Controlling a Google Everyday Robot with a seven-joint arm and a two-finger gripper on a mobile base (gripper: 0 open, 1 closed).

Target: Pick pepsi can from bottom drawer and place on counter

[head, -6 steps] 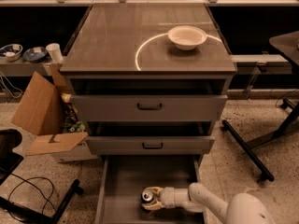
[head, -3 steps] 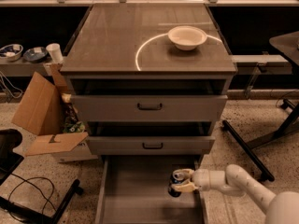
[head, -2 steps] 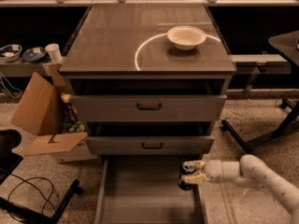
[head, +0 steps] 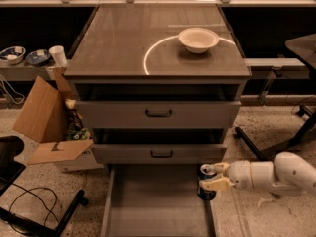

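Note:
My gripper (head: 215,176) is at the right wall of the open bottom drawer (head: 148,201), shut on the dark blue pepsi can (head: 207,185). The can stands upright between the fingers, its silver lid showing, held over the drawer's right edge and above the floor. The white arm reaches in from the right. The counter (head: 123,38), a grey-brown slab with a thin white arc, tops the cabinet well above the can.
A white bowl (head: 198,39) sits on the counter's right side. Two grey drawer fronts (head: 158,113) with black handles lie below the counter. An open cardboard box (head: 47,125) stands at the left. A black table base (head: 276,142) is on the right floor.
The gripper has carried the can from the middle of the drawer floor to the right and upward, to the drawer's right wall. The arm has swung out to the right.

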